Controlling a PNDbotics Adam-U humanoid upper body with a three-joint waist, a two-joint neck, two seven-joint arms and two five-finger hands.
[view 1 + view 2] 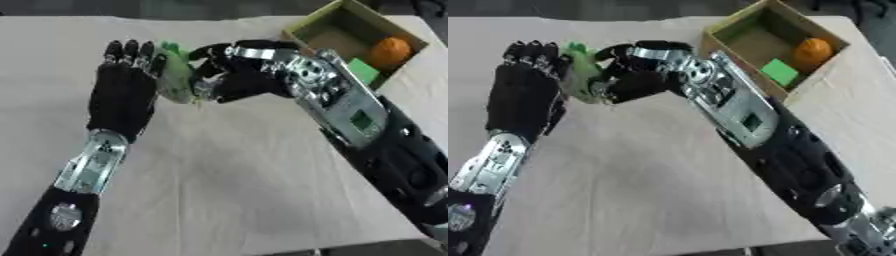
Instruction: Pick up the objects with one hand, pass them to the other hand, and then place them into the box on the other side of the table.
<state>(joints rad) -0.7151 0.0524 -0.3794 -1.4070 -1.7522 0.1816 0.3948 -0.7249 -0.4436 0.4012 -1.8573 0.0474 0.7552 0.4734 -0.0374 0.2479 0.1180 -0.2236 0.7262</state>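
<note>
An open cardboard box (pixel 737 31) sits at the far right of the cloth-covered table (pixel 236 190), holding a round orange fruit (pixel 812 52) and a flat green block (pixel 779 71). Between the hands, above the table, a pale green, leafy-looking object (pixel 178 75) stands roughly upright. The black left hand (pixel 124 92) grips it with bent fingers; the right hand (pixel 236 75) is open beside it.

one green object (pixel 178 75), one box (pixel 318 26), one orange ball (pixel 389 51), one green block (pixel 364 70), two hands.
</note>
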